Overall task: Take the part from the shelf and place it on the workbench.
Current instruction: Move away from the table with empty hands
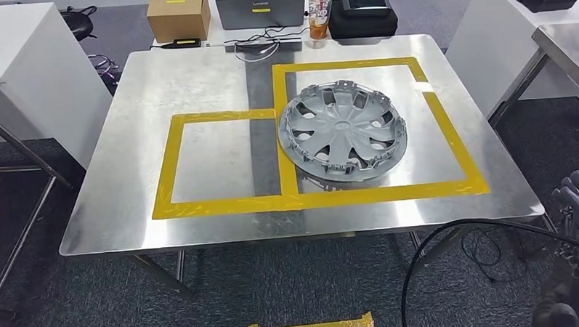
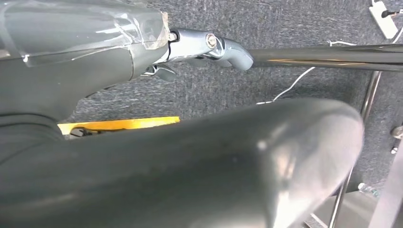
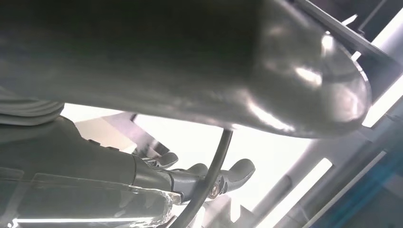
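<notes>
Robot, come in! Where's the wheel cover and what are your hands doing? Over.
Right robot hand empty, beside workbench. Left robot hand empty. Wheel cover on workbench, inside yellow tape. Nothing blocking.

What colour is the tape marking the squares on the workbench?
Yellow. The tape outlines two adjoining squares on the steel workbench, clearest in the head view.

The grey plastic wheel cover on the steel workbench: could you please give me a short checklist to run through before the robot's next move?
1. Grey plastic wheel cover rests on the steel workbench: ok.
2. Cover inside the larger yellow tape square: not ok, its edge overlaps the tape strip between the squares.
3. Right hand away from the cover, beside the workbench's corner: ok.
4. Right hand holding nothing: ok.
5. Left hand holding nothing: ok, fingers bare over the carpet.
6. Black cable clear of the right arm: cannot tell.
</notes>
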